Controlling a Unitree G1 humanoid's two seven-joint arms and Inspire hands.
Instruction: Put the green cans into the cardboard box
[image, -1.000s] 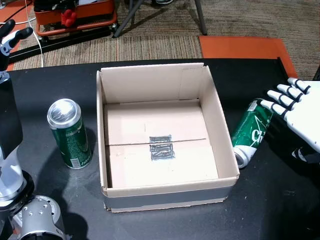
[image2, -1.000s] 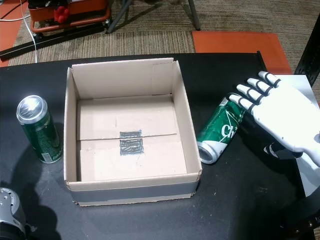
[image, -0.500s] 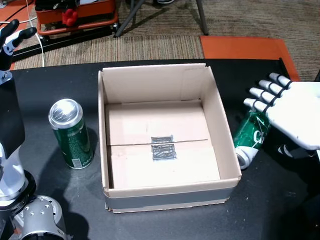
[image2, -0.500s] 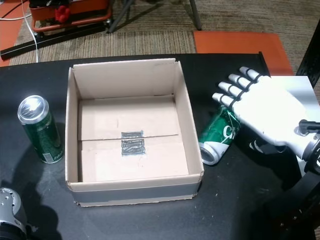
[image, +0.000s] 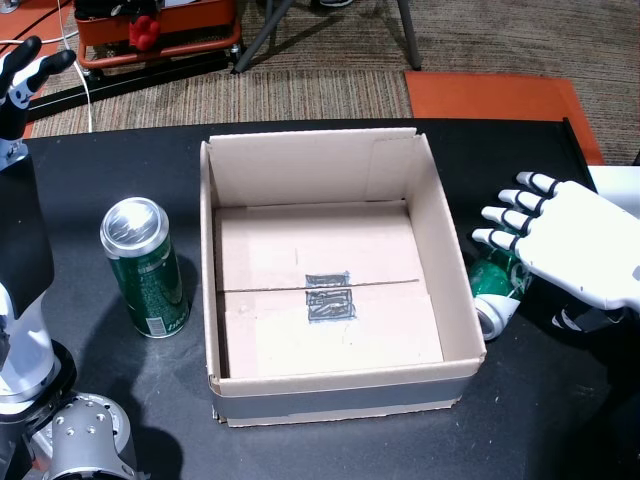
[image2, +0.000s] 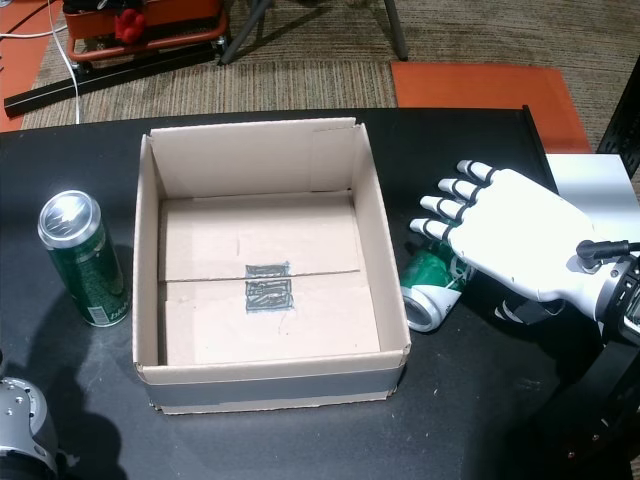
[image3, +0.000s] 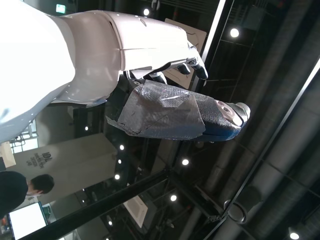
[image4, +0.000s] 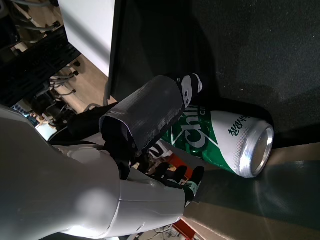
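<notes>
While two green cans (image: 145, 268) (image2: 432, 290) flank box (image: 330, 270), right hand (image2: 510, 245) spread, uncurled.

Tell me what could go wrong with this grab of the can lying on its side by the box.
The lying can sits right against the cardboard box, so the fingers of the right hand may have little room on that side and could catch the wall. The can is round and on its side, so an uneven squeeze might roll it. The upright can looks clear of all this.
</notes>
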